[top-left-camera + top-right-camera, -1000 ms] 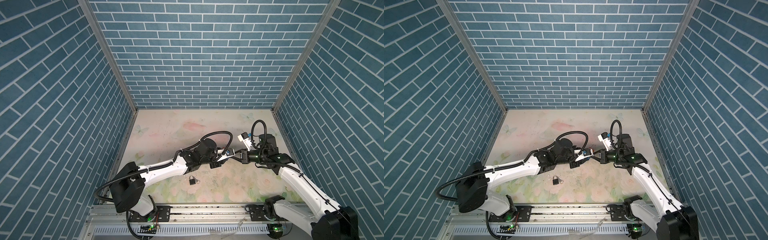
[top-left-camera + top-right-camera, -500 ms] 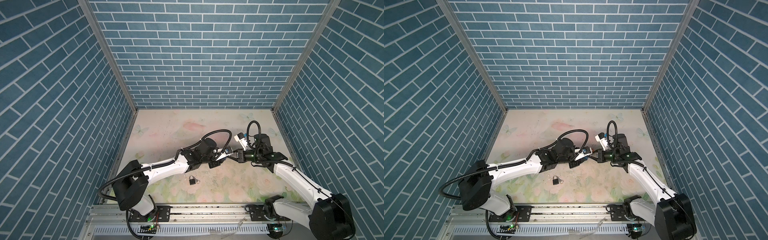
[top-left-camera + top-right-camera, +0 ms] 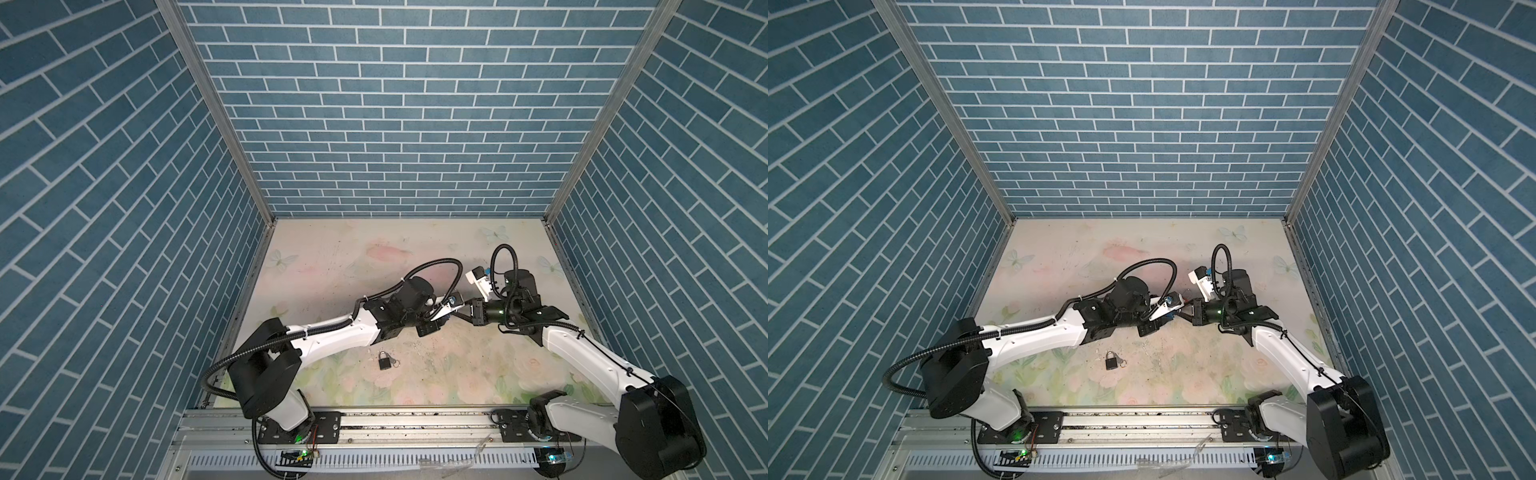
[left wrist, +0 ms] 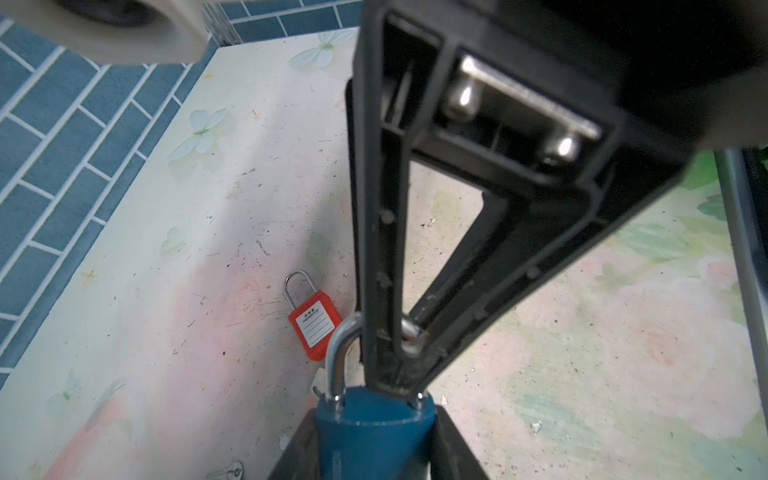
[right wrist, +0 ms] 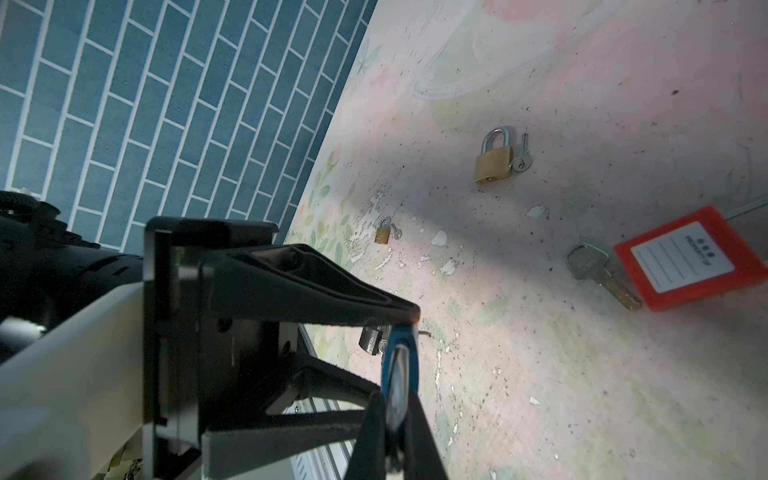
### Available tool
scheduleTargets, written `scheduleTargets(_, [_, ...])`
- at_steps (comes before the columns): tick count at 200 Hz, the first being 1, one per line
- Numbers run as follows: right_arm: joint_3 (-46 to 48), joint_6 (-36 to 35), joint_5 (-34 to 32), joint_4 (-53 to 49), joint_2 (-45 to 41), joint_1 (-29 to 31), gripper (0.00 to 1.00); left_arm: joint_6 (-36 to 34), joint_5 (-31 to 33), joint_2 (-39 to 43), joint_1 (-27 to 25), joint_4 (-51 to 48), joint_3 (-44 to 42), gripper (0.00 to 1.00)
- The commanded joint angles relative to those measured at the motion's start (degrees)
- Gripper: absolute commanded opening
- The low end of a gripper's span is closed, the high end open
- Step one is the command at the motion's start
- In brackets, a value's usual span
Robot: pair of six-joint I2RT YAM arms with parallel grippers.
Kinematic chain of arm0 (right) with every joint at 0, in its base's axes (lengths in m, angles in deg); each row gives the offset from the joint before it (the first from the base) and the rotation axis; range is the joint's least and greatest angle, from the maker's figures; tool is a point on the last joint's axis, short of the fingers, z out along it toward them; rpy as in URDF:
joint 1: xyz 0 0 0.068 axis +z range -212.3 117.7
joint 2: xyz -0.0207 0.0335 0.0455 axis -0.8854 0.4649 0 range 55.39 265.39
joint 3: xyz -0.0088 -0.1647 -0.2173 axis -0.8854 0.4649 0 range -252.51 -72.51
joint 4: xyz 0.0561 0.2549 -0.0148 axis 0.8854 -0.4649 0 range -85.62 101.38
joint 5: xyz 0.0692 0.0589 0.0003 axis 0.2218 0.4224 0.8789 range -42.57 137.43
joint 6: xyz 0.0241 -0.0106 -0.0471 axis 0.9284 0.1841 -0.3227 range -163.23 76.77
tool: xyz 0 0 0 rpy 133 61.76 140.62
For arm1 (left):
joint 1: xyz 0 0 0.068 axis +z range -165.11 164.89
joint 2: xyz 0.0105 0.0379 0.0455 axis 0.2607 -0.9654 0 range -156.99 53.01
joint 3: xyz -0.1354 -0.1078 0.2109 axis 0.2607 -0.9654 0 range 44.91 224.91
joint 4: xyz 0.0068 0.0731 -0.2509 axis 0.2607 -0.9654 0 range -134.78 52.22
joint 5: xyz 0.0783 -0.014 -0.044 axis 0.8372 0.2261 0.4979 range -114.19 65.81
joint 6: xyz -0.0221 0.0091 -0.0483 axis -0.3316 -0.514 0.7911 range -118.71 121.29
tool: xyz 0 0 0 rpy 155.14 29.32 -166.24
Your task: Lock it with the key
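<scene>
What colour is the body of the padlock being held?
Dark blue; the padlock body shows best in the left wrist view.

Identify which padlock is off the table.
The blue padlock, gripped by the left gripper; the red padlock and two brass padlocks lie on the table.

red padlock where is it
The red padlock lies flat on the table, just beyond the gripped blue padlock in the left wrist view, a key beside it.

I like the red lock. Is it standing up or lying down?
Lying down: the red padlock rests flat on the table, label facing up.
</scene>
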Motion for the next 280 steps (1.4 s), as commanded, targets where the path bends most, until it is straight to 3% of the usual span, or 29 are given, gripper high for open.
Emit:
scheduleTargets(1, [3.96, 1.28, 6.53, -5.37, 3.13, 6.02, 0.0, 3.29, -7.31, 3.05, -1.16, 39.71, 9.41, 0.0])
scheduleTargets(50, [4.8, 3.19, 4.99, -1.94, 4.35, 6.87, 0.0, 5.35, -9.7, 2.28, -0.82, 41.86, 10.59, 0.0])
scheduleTargets(118, [6.42, 5.52, 3.51, 0.41, 6.1, 8.23, 0.0, 7.33, -7.42, 4.28, 0.29, 47.11, 8.88, 0.0])
scheduleTargets(200, [8.52, 10.85, 2.16, 7.03, 6.83, 13.63, 0.0, 11.58, -8.93, 2.51, 1.54, 53.27, 8.34, 0.0])
scheduleTargets(235, [3.28, 7.62, 0.33, 0.2, 4.86, 12.64, 0.0, 10.37, -6.1, 3.06, 1.37, 46.91, 7.32, 0.0])
scheduleTargets(266, [-5.06, 4.07, -2.83, -9.99, 2.5, 8.71, 0.0, 6.12, 3.38, 4.31, -3.12, 32.83, 3.46, 0.0])
scheduleTargets(280, [-8.67, 3.43, -4.09, -13.04, 0.77, 6.41, 0.22, 4.05, 8.33, 4.29, -6.24, 27.03, 1.13, 0.0])
